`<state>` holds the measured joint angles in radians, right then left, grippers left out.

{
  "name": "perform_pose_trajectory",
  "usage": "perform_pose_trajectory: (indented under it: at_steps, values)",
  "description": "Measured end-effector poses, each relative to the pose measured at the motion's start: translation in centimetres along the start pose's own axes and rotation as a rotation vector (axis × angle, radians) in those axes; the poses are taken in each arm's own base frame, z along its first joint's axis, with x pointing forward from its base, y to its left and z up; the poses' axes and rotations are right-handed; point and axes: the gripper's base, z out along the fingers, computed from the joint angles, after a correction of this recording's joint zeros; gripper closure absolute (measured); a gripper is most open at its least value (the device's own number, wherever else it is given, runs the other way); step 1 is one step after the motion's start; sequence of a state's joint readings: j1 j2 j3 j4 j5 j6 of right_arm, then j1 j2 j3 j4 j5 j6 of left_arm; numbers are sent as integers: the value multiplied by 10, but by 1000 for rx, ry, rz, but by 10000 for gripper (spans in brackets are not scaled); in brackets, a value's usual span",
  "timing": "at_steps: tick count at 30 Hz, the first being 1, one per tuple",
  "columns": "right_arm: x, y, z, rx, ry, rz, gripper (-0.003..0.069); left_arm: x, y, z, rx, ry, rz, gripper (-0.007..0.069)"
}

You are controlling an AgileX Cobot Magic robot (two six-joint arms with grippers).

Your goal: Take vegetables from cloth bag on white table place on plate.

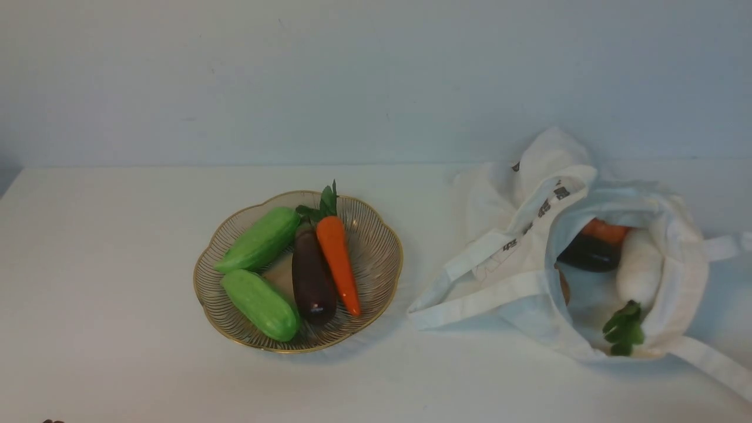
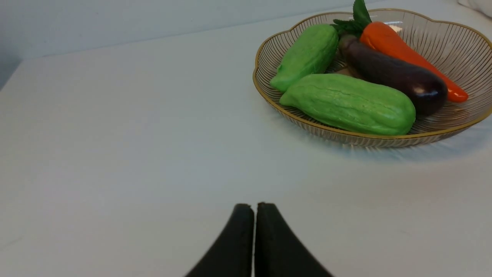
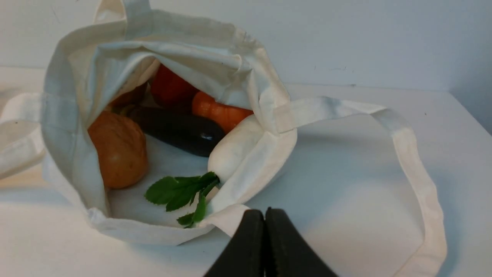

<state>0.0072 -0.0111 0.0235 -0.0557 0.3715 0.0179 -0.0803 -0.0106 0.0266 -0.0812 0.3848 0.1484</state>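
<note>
The plate (image 1: 382, 247) holds two green cucumbers (image 1: 258, 241), a purple eggplant (image 1: 312, 276) and an orange carrot (image 1: 339, 264); it also shows in the left wrist view (image 2: 449, 42). The cloth bag (image 1: 529, 247) lies open at the right, with a white radish (image 1: 639, 267), an eggplant (image 1: 587, 254) and an orange pumpkin inside. The right wrist view shows the bag (image 3: 192, 50), radish (image 3: 238, 150), eggplant (image 3: 177, 129), orange pumpkin and a brown round item (image 3: 119, 148). My left gripper (image 2: 254, 207) is shut and empty, short of the plate. My right gripper (image 3: 264, 213) is shut and empty by the bag's mouth.
The white table (image 1: 117, 264) ends at a pale wall behind. The bag's straps trail over the table at the right (image 1: 714, 361) and toward the plate (image 1: 470, 302). In the right wrist view a strap loop (image 3: 415, 165) lies beside the bag.
</note>
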Motion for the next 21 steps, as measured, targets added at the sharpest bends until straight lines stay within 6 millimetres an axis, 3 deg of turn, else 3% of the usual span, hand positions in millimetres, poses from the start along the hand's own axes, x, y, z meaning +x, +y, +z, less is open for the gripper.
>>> perform_pose_trajectory:
  at_steps: [21]
  values:
    - [0,0,0,0,0,8,673,0,0,0,0,0,0,633]
